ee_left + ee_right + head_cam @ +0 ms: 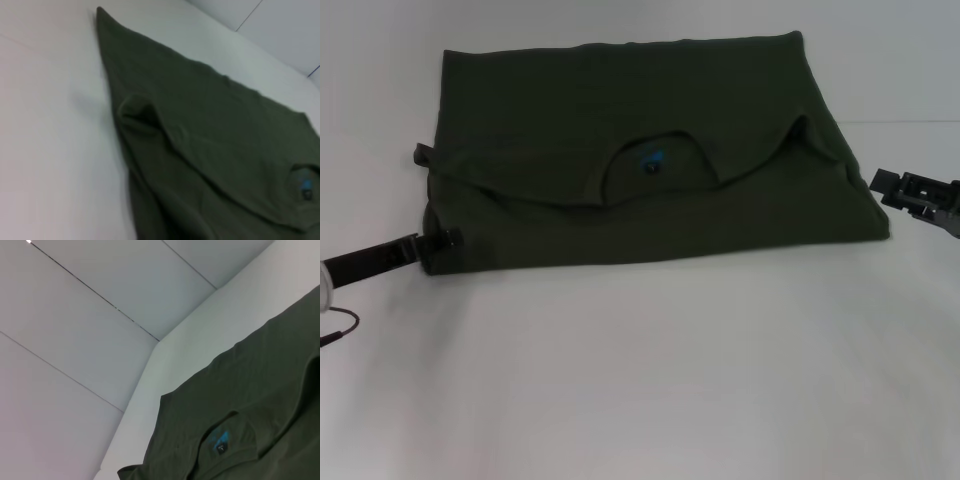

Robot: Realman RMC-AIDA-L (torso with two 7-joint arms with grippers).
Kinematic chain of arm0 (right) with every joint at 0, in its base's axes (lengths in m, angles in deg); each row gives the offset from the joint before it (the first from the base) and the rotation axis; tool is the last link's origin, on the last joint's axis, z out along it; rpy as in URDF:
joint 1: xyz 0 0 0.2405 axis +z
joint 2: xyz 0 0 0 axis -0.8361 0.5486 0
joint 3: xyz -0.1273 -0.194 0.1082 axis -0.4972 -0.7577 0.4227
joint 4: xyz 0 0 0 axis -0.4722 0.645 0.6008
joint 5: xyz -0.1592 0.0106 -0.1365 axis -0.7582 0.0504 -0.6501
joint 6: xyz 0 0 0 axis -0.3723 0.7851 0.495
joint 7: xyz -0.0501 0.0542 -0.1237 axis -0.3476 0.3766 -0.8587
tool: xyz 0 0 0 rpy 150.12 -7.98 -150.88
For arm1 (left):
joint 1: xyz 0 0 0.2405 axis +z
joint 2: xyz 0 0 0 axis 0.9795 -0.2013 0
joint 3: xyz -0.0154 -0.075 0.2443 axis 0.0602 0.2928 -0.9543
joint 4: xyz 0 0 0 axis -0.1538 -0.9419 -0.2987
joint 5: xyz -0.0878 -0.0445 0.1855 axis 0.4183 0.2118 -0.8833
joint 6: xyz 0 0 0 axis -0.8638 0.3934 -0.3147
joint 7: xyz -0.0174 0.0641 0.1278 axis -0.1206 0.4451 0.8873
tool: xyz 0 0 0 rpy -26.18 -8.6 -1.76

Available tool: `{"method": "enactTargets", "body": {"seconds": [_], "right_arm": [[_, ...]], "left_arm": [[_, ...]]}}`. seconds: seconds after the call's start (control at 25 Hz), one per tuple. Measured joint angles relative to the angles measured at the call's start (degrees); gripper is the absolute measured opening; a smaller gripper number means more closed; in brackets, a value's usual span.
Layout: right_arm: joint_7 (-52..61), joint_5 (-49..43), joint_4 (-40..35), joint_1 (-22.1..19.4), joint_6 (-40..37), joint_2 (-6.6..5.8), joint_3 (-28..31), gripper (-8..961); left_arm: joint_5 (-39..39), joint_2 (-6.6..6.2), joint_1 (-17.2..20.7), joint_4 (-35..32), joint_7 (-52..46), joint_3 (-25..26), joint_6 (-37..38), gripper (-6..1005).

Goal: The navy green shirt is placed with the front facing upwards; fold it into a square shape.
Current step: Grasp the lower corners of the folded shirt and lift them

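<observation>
Two pincers, left (pixel 448 240) and right (pixel 880 182), whose spread cannot be told, are held at the corners of the soft, light shirt (pixel 620 130), judged best pinched there.

Left arm reaches in low from the left edge, its tool (pixel 445 241) at the lower left. Right arm enters from the right edge, its tool (pixel 880 181) held level, pointing inward.

The folded shirt (pixel 650 160) lies on the table (pixel 640 380). The left gripper (pixel 438 243) sits at its near-left corner, the right gripper (pixel 890 185) beside its right edge.
</observation>
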Motion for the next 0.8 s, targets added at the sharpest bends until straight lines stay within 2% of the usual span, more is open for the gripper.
{"method": "enactTargets", "body": {"seconds": [0.16,0.64,0.8], "right_arm": [[0.0,0.0,0.1,0.2,0.2,0.14,0.1,537],[0.0,0.1,0.6,0.1,1.3,0.08,0.3,539],[0.0,0.1,0.6,0.0,1.3,-0.02,0.5,540]], "left_arm": [[0.0,0.1,-0.9,0.9,0.1,-2.2,-3.0,680],[0.0,0.62,-2.4,1.7,0.2,-4.9,-5.0,679],[-0.2,0.66,-2.4,1.4,-0.2,-5.3,-4.6,641]]}}
